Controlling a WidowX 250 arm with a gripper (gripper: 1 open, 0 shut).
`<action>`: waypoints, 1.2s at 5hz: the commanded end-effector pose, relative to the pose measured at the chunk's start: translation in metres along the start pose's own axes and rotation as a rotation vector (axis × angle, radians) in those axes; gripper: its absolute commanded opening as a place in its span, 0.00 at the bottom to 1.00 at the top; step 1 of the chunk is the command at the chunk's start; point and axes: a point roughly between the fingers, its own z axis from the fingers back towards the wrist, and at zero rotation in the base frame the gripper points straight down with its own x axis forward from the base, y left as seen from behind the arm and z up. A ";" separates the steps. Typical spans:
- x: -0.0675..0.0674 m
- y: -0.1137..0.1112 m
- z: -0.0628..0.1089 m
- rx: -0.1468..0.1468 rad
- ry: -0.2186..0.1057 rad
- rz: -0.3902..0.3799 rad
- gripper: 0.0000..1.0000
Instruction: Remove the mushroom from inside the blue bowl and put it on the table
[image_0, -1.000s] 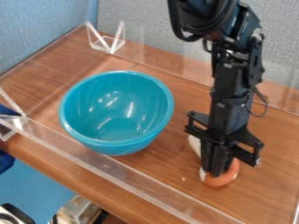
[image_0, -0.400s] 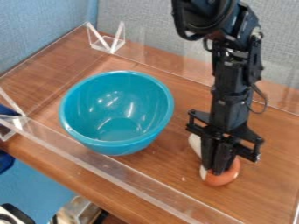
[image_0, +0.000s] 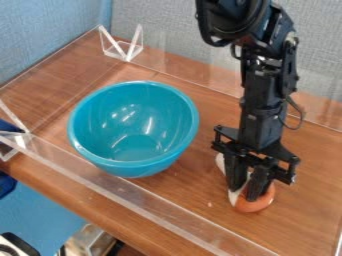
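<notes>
clear triangular stand at far corner (upright); blue wall behind; blue object at left edge.

Hand over mushroom beside blue bowl.

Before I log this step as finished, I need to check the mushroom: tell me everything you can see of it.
The mushroom sits on the table to the right of the blue bowl, outside it. Only its reddish-brown cap and a sliver of pale stem show, smooth like plastic; its pose is unclear. The tool stands almost straight down over it, fingers on either side and parted. Whether they touch it cannot be told.
</notes>
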 end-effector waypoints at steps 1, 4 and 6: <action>0.000 0.012 -0.006 0.019 0.017 0.058 1.00; -0.004 0.015 0.002 0.037 0.018 0.109 1.00; -0.006 0.017 0.005 0.044 0.019 0.136 1.00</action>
